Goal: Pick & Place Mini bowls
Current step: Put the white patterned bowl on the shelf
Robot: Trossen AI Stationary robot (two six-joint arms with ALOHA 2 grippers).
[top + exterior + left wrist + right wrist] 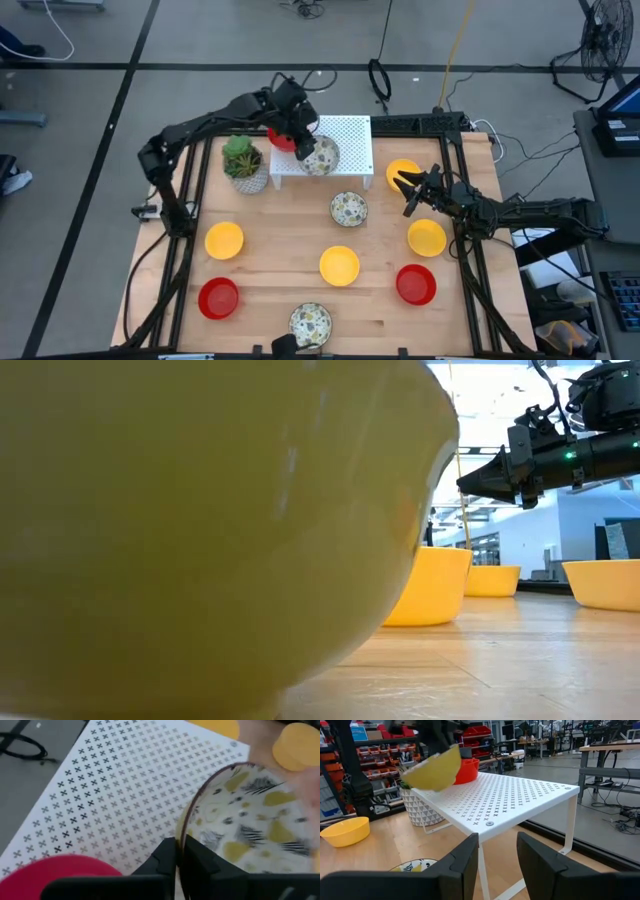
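Observation:
A white perforated rack [345,140] stands at the table's far middle, and a red mini bowl [282,138] rests on its left end. My left gripper [180,857] is over the rack, shut on a white speckled mini bowl [250,825], whose yellowish outside shows in the right wrist view [432,767]. My right gripper [408,190] waits open at the table's right, level, beside a yellow mini bowl [403,172], with nothing between its fingers [465,857]. My left gripper holds the speckled bowl by its rim [186,827], one finger inside the bowl and one outside. The fingers slant down from the table's left. The bowl is tilted, over the near middle part of the rack's top.
More mini bowls lie on the table: yellow [224,240], [339,265], [427,237]; red [218,297], [416,283]; speckled [348,208], [310,322]. A potted plant [243,163] stands left of the rack. One bowl [200,530] fills most of the low view.

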